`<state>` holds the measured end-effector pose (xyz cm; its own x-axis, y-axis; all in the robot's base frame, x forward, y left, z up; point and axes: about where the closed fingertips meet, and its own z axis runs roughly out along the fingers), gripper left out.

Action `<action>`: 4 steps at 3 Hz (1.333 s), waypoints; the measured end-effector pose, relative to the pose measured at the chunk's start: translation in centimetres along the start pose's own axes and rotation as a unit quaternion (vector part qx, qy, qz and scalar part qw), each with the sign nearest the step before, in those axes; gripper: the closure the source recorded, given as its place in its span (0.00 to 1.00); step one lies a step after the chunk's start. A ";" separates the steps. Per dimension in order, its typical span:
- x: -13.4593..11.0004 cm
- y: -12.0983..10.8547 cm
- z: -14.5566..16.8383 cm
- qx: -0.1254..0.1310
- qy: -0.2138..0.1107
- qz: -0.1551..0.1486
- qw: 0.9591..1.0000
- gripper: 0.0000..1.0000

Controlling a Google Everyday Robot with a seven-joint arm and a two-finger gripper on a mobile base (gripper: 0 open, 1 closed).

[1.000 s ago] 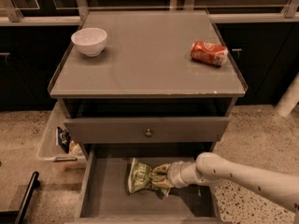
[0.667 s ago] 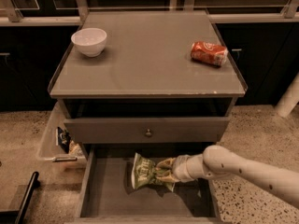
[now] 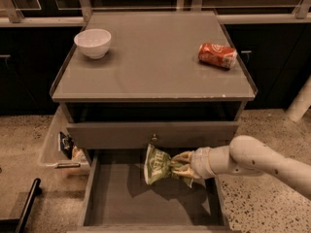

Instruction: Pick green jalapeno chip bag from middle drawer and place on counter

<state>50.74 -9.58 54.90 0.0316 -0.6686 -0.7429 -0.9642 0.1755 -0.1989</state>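
Note:
The green jalapeno chip bag [image 3: 156, 165] is crumpled, with white lettering, and hangs above the floor of the open middle drawer [image 3: 121, 198]. My gripper [image 3: 181, 165] comes in from the right on a white arm and is shut on the bag's right end, holding it up near the bottom edge of the drawer front with the small knob [image 3: 154, 138]. The counter [image 3: 150, 57] is the broad grey cabinet top above, with a thin raised rim.
A white bowl [image 3: 92, 42] stands at the counter's back left. An orange-red soda can [image 3: 217, 55] lies on its side at the back right. A clear bin [image 3: 60, 144] with small items hangs on the cabinet's left side. A black bar [image 3: 26, 205] lies at lower left.
My gripper has lifted the chip bag off the drawer floor and moved it up toward the drawer front above. The arm has risen with it.

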 end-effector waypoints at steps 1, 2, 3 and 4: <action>-2.6 0.2 -2.0 -0.002 0.006 -0.032 0.999 1.00; -2.8 0.1 -2.2 -0.001 0.007 -0.034 0.999 1.00; -4.3 0.6 -2.9 0.004 0.012 -0.050 0.999 1.00; -8.2 -0.1 -5.6 0.020 0.015 -0.079 0.997 1.00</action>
<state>49.09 -8.16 64.55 0.1734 -0.7108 -0.6816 -0.9365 0.0951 -0.3375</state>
